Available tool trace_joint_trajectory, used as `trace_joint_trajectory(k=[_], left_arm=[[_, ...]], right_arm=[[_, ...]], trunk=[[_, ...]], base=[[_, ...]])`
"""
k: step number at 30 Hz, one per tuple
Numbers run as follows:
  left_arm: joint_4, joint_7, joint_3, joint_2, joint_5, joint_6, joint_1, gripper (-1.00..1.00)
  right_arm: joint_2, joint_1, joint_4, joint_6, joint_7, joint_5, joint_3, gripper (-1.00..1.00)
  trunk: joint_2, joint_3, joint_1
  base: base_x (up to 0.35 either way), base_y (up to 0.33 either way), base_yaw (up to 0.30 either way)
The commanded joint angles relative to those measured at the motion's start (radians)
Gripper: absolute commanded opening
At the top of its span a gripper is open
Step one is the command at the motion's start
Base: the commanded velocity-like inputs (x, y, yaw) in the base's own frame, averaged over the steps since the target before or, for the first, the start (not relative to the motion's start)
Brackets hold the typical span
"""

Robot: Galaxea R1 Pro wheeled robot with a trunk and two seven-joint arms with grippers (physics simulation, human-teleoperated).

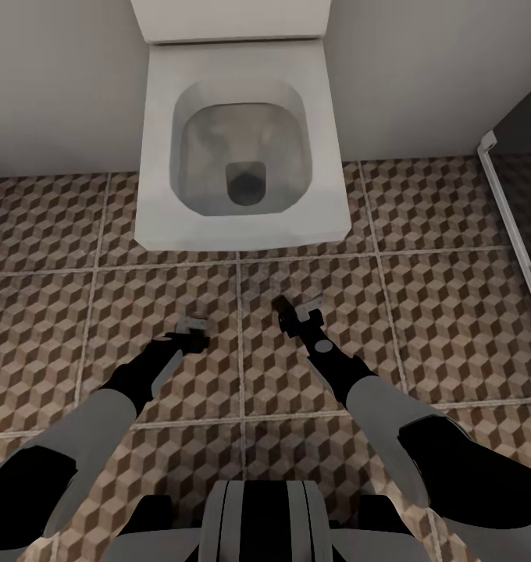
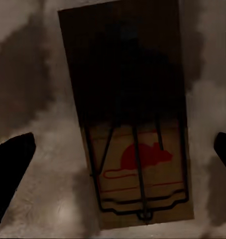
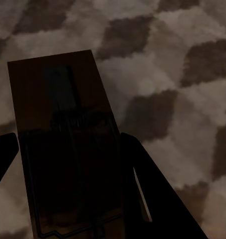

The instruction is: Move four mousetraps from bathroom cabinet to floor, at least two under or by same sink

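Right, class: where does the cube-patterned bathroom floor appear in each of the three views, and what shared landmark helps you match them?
Head view: the bathroom floor spreads around the toilet and beneath both arms.
Left wrist view: blurred, the floor surrounds the red-marked mousetrap.
Right wrist view: the floor lies behind the dark mousetrap.
Shared landmark: its cube print, sharp from the head, blurred at both wrists.

A white square toilet (image 1: 242,148) stands against a pale wall (image 1: 55,78), dark glass enclosure (image 1: 523,156) alongside.
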Motion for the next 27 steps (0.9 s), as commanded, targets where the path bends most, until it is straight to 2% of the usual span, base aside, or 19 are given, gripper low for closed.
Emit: trace_joint_trajectory(k=[1,27], left_arm=[[0.036,0.007,-0.009,0.001,0.009,0.008,0.0,1.0],[0.034,0.007,-0.01,-0.001,0.009,0.006,0.0,1.0]], right_arm=[[0.0,-0.001,0.002,-0.002,-0.009,0.009,0.003,-1.0],[0.0,0.0,0.002,-0.002,-0.009,0.009,0.003,-1.0]], trunk=[[0.0,-0.001,0.0],[0.0,-0.001,0.0]], base=[[0.0,0.0,0.0],[0.0,0.0,0.0]])
